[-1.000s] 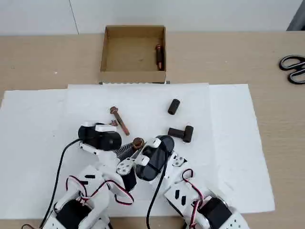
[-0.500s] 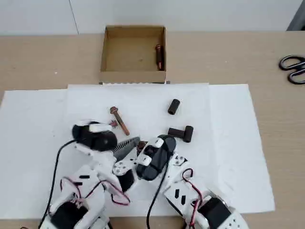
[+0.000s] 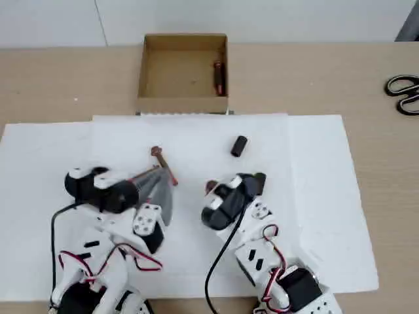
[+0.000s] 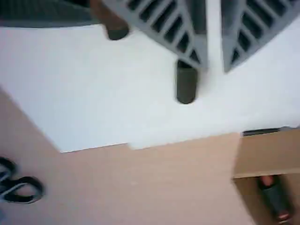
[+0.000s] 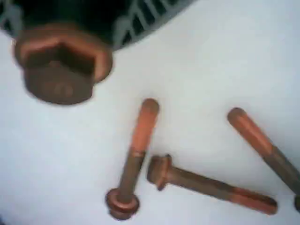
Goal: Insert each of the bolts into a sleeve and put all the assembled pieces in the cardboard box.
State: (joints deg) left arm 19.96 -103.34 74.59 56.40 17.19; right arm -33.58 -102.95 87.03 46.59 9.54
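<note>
One assembled piece (image 3: 218, 75) lies in the cardboard box (image 3: 177, 75), sleeves (image 3: 239, 146) loose; left fingers (image 4: 173, 28) slightly apart, right fingers (image 5: 140, 15) holding a bolt (image 5: 61, 70).

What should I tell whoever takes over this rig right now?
The left gripper is open and empty over the paper. The right gripper is shut on a bolt.
Three loose bolts lie on the paper; one sleeve lies free, another beside the right arm.
Done: one assembled piece in the cardboard box.
Left: box the held, sleeved bolt; sleeve the loose ones, then box them all.
</note>
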